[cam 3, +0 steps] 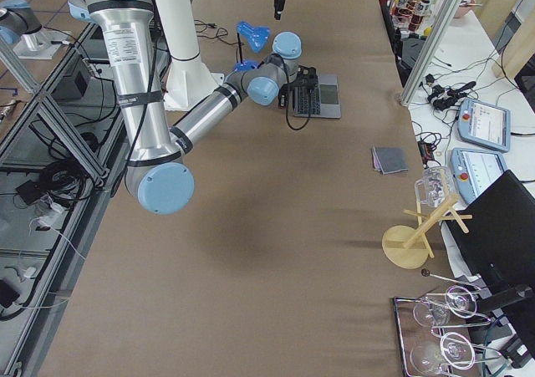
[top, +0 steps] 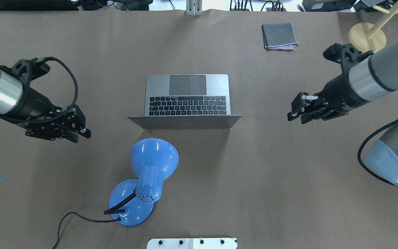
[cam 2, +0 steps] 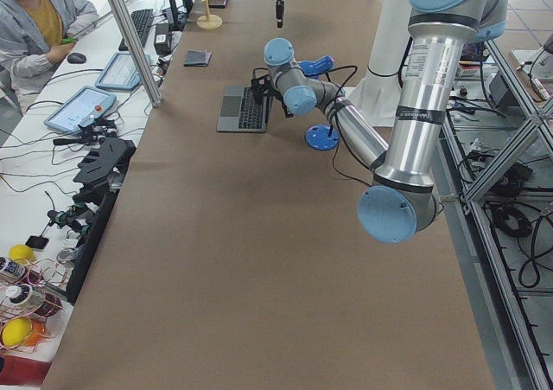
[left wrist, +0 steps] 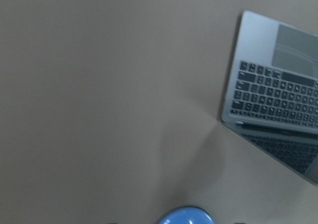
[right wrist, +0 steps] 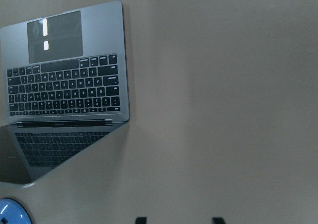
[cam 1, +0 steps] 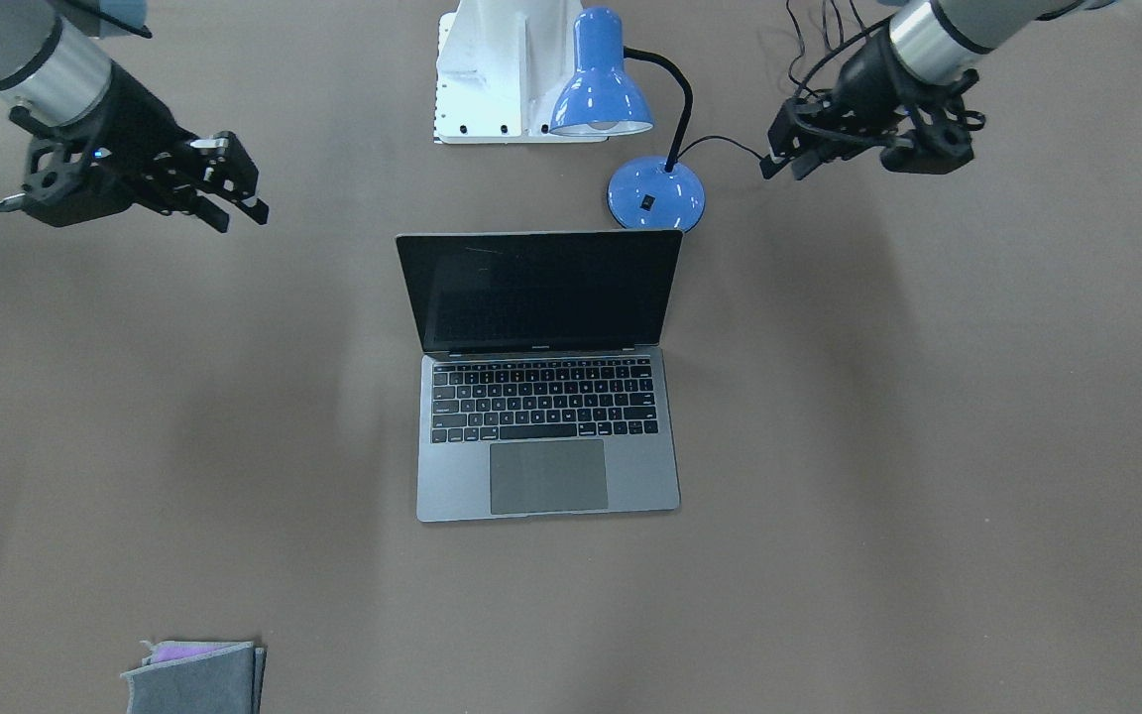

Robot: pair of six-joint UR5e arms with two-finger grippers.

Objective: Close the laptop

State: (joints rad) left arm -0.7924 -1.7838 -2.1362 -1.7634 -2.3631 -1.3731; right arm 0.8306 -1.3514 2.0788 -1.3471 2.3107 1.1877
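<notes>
Laptop thin grey metal, lid up; L fingers, R fingers apart.

Right of the left pincer, its wrist view cuts the laptop off at the frame edge, and the blue lamp is only a bottom sliver. The right pincer shows just two dark fingertips in its own view.

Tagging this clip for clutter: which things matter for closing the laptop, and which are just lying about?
Job: thin space-grey metal laptop, open, screen dark; left gripper; right gripper, both open, apart from it.
Lying about: blue gooseneck desk lamp; small grey fabric pouch; round-based wooden stand.
</notes>
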